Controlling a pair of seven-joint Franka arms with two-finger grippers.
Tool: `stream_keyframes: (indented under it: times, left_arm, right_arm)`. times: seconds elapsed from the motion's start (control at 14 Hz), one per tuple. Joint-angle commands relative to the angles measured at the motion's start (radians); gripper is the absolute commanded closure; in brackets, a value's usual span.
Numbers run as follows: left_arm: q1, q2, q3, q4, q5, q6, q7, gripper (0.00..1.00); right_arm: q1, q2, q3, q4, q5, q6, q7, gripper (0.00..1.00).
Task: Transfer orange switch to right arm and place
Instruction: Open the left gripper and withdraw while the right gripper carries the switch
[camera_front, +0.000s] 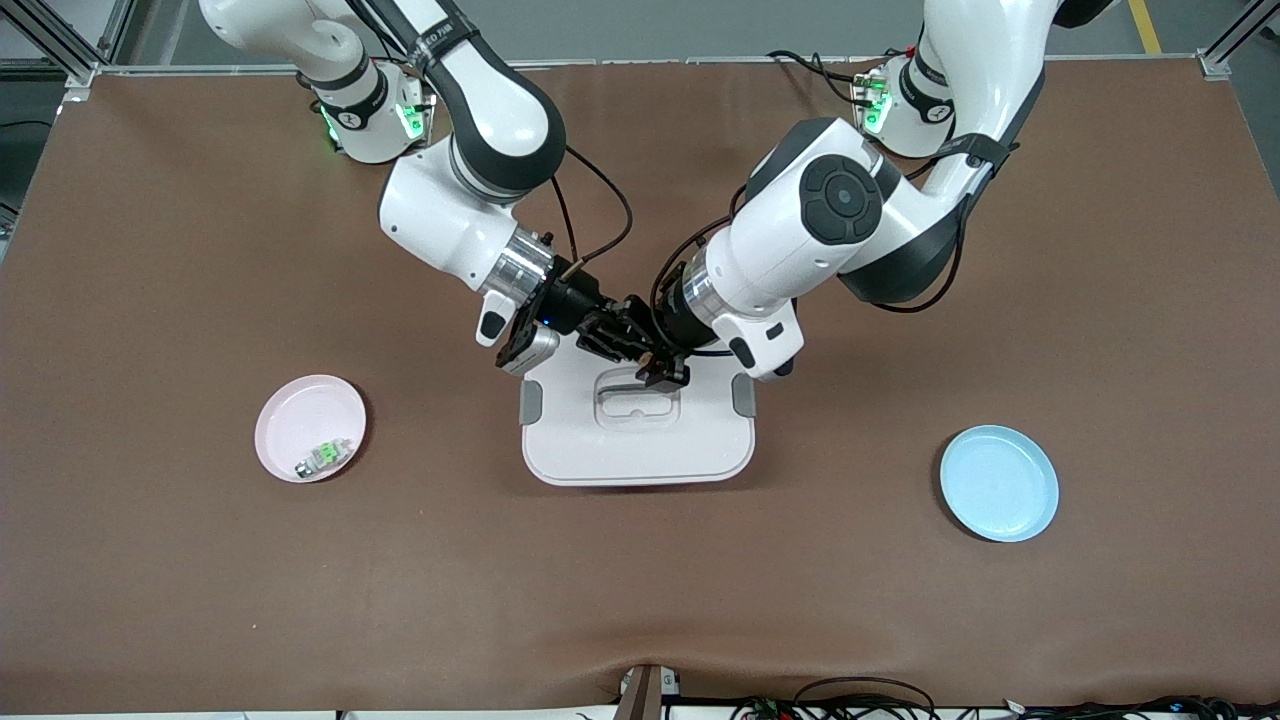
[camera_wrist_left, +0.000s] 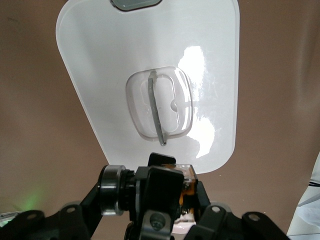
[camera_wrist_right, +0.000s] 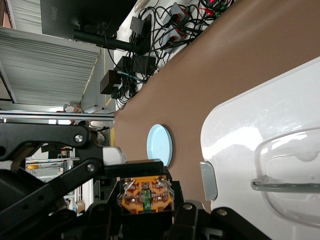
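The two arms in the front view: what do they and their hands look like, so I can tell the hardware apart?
The left arm and the right arm look identical: glossy white shells, dark grey joint bands, silver wrist rings, looping black cables, green lights near the bases. The left hand and the right hand are black linkages.

Both arms reach in from the top and meet over the white lid (camera_front: 637, 440) in the middle of the brown table (camera_front: 640, 600) — the right end effector (camera_front: 612, 333) and the left end effector (camera_front: 648, 352) are tip to tip. A pink plate (camera_front: 290, 415) holding a small green-and-silver component (camera_front: 322, 458) lies toward the right arm's end; a blue plate (camera_front: 998, 483) lies toward the left arm's end.
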Motion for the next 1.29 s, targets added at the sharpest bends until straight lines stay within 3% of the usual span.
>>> stream_keyframes:
  times: [0.0,0.21,0.29,0.43,0.64,0.79,1.0,1.22]
  left_arm:
    - [-0.008,-0.006,-0.003,0.006,-0.009,0.006,-0.011,1.00]
    - [0.001,-0.007,-0.003,0.006,-0.010,0.006,-0.011,0.96]
    - [0.003,-0.007,-0.003,0.006,-0.010,0.006,-0.010,0.72]
    - [0.006,-0.013,-0.003,0.006,0.002,0.000,-0.004,0.00]
    - [0.020,-0.021,-0.002,0.007,0.023,-0.006,0.000,0.00]
    - [0.064,-0.036,-0.002,0.007,0.023,-0.007,0.009,0.00]
    - [0.136,-0.072,-0.003,0.007,0.057,-0.069,0.129,0.00]
    - [0.211,-0.096,-0.005,0.007,0.085,-0.165,0.310,0.00]
  right_arm:
    - [0.019,0.013,-0.012,0.012,0.027,0.013,-0.015,1.00]
    - [0.018,0.018,-0.012,0.020,0.027,0.011,-0.011,1.00]
    - [0.018,0.019,-0.012,0.020,0.024,0.008,-0.011,1.00]
    - [0.016,0.021,-0.012,0.021,0.018,0.003,-0.012,1.00]
    - [0.015,0.019,-0.013,0.021,0.006,0.000,-0.019,1.00]
    - [0.006,0.019,-0.013,0.015,-0.064,-0.006,-0.020,1.00]
    - [-0.020,0.019,-0.018,0.003,-0.267,-0.044,-0.022,1.00]
    - [-0.103,0.016,-0.018,-0.005,-0.608,-0.224,-0.022,1.00]
